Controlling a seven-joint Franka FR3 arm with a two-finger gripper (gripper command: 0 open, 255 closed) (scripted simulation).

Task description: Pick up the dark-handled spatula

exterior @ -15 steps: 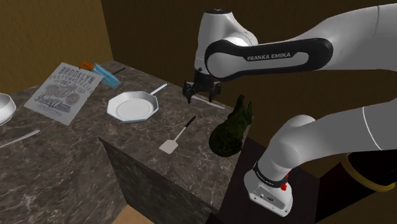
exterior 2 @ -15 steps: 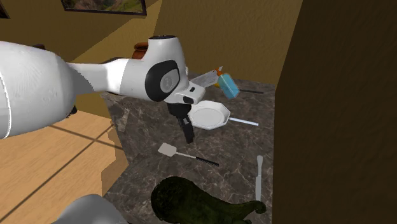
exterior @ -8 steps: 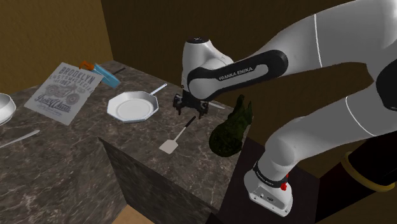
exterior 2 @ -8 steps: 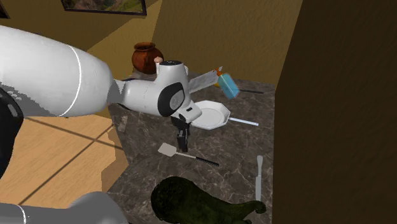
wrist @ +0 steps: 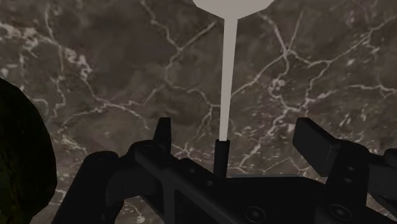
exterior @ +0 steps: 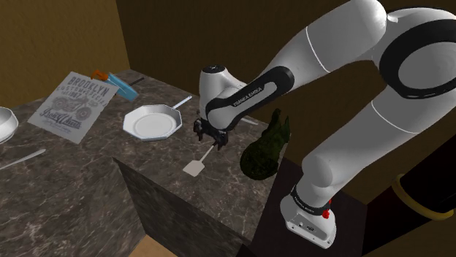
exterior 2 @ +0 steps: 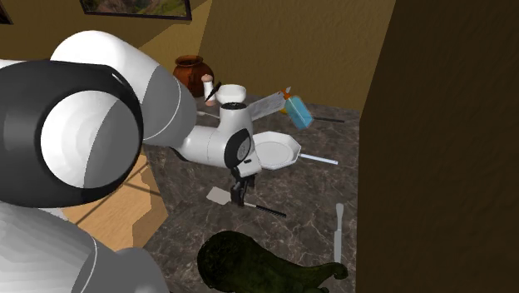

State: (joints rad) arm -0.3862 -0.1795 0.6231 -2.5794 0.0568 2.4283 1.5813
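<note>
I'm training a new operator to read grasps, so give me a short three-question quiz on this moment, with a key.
1. True or false: the jaws of the gripper are shut on the spatula.
2. In the shoulder view, on which side of the spatula does the white plate lie? A. its left B. its right C. underneath it
3. Fill in: in the wrist view, the spatula's shaft runs ___ the two jaws.

Key: 1. False; the jaws stand open on either side of the shaft and do not touch it. 2. A. 3. between.
</note>
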